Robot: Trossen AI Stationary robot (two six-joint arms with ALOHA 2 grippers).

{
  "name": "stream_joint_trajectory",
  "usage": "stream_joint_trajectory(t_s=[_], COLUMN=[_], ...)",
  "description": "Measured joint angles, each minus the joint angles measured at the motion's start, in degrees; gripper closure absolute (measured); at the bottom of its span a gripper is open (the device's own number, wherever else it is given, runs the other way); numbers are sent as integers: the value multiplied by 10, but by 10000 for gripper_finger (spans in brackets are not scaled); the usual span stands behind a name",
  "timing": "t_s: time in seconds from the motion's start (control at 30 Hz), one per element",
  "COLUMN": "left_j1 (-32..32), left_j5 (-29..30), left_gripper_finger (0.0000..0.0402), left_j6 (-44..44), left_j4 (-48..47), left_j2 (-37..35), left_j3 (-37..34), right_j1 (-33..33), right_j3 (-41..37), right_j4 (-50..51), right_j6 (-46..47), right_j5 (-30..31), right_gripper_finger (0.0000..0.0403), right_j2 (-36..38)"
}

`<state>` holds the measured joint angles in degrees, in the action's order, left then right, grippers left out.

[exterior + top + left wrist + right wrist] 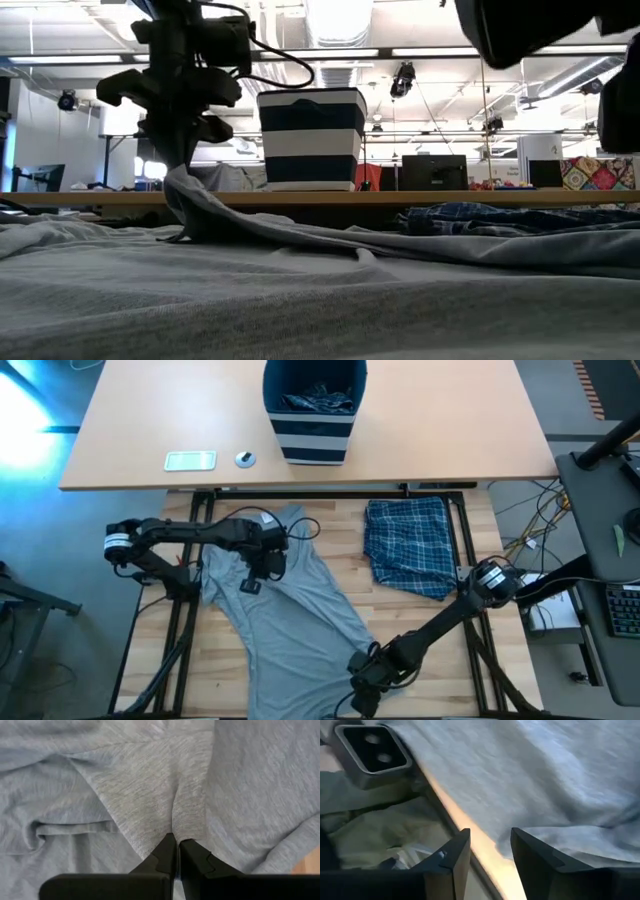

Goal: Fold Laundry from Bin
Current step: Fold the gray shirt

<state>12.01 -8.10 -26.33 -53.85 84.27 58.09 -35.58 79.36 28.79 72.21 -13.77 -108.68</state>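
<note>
A grey T-shirt [290,610] lies spread on the wooden table, reaching from near its far edge to the near edge. My left gripper [262,570] stands over the shirt's far left part, shut on a raised fold of it. At the near edge my right gripper [490,847] is open, its fingers apart over the shirt's near edge [485,835] and holding nothing. Blue plaid cloth [408,545] lies flat to the right. The striped navy bin [313,420] stands upright on the far table with dark laundry [318,402] inside. My left gripper pinches a narrow ridge of the grey T-shirt [175,827] between its two shut fingers, coming from above and pointing steeply down. The cloth is drawn up into a small peak [182,195] under the fingers. The rest of the shirt lies on the table.
A flat phone-like slab [190,460] and a small round thing [245,458] lie on the far table, left of the bin. Bare wood shows between the shirt and the plaid cloth. Cables and equipment sit beyond the table's right edge.
</note>
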Motion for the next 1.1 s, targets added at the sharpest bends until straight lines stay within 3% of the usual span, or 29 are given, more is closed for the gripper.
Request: stream_joint_trajectory(t_s=[0.13, 0.33, 0.5, 0.63, 0.77, 1.1], left_j1=[0, -10, -79, -174, -238, -248], left_j5=[-1, -2, -49, -35, 37, 61], left_gripper_finger=[384, 306, 259, 260, 282, 325], left_j6=[16, 38, 48, 91, 133, 131], left_j4=[-17, -71, 17, 202, 350, 451], left_j2=[0, -14, -41, -29, 30, 187], left_j3=[3, 30, 19, -4, -8, 27], right_j1=[1, -1, -7, -9, -16, -21], right_j3=[0, -29, -48, -44, -36, -36], right_j4=[68, 126, 103, 99, 98, 99], right_j6=[6, 65, 97, 114, 124, 141], right_j5=[39, 59, 48, 50, 49, 32], right_gripper_finger=[257, 259, 259, 259, 259, 259], right_j2=[32, 54, 55, 55, 55, 56])
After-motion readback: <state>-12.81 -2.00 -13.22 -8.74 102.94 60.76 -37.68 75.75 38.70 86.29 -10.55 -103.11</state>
